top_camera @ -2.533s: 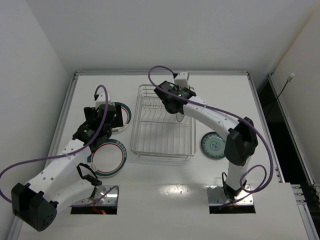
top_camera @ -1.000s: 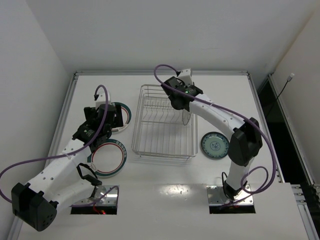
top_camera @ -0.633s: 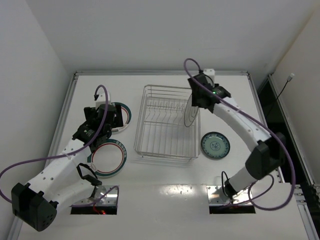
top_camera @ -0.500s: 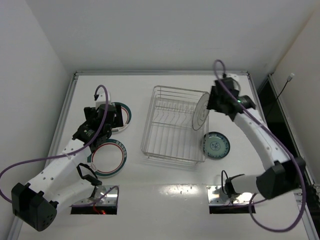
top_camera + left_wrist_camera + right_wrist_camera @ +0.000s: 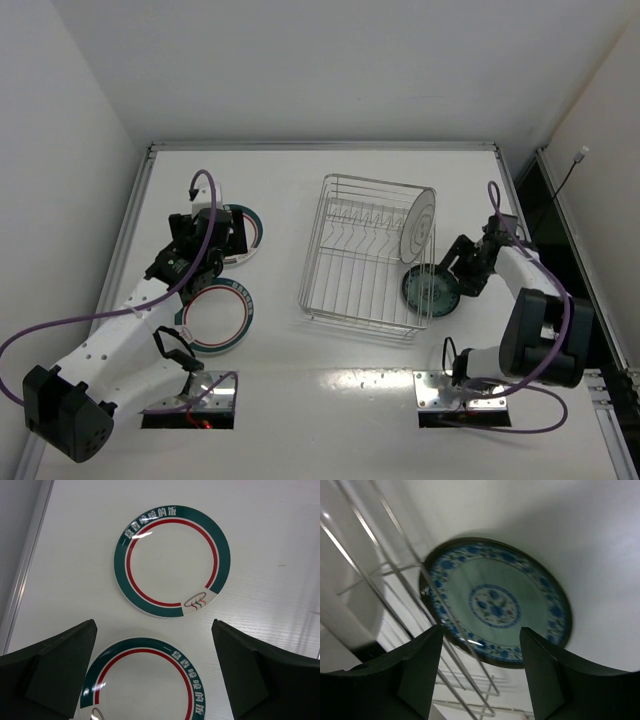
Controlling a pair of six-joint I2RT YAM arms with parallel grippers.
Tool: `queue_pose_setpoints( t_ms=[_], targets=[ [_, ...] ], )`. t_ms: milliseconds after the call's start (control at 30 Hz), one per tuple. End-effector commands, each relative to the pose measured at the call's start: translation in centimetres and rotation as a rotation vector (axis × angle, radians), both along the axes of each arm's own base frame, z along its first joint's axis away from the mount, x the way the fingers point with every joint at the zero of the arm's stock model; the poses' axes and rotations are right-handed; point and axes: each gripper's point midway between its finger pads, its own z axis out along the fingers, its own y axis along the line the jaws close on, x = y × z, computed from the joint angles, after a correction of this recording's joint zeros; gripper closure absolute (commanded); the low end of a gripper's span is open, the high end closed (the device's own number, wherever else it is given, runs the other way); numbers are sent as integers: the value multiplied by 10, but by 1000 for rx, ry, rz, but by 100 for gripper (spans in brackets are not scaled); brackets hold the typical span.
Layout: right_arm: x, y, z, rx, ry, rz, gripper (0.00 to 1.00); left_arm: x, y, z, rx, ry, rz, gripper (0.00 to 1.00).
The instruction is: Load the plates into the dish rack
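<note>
Writing: both green-rimmed plates carry white Chinese characters on the dark green band, and a small steam-curl logo sits in a white break in the band. From the left wrist the characters read 一盘香喷喷的饭. A red ring runs inside each band.

Far green-rimmed plate (image 5: 172, 560) lies flat on the desk (image 5: 280, 540) and shows whole. Near green-rimmed plate (image 5: 145, 685) is also flat, just beside the far one and not touching it. The bottom of the left wrist view cuts it off.

Left jaws hang above the gap between the two plates, fingers (image 5: 55, 665) spread wide and holding nothing.

Dish rack (image 5: 345, 300) sits mid-desk, skewed to the desk edges. White plate (image 5: 417, 225) stands on edge at the rack's right end. Its face markings are too faint to make out from the top view.

Teal-blue plate (image 5: 495, 602) lies flat on the desk at the rack's near right corner, with a blue floral border and centre sprig and no lettering. Rack wires cross its left rim; cannot tell whether they rest on it.

Right jaws hover just over this plate, released, fingers (image 5: 545, 670) apart and gripping nothing. The pale blur at the left of the right wrist view is the white plate in the rack.
</note>
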Motion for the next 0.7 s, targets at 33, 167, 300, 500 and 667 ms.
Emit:
queue_pose_setpoints(
  t_ms=[33, 167, 300, 500, 667],
  targets=[
    [38, 28, 13, 164, -138, 94, 44, 7, -1, 12, -29, -42, 11, 0],
    [50, 43, 14, 241, -168, 130, 53, 7, -1, 12, -29, -42, 11, 0],
    [67, 59, 19, 251, -190, 165, 53, 8, -2, 10, -25, -34, 11, 0],
    [102, 79, 29, 258, -228, 220, 56, 8, -2, 10, -25, -34, 11, 0],
    [137, 81, 27, 247, -242, 191, 56, 8, -2, 10, -25, -34, 11, 0]
  ],
)
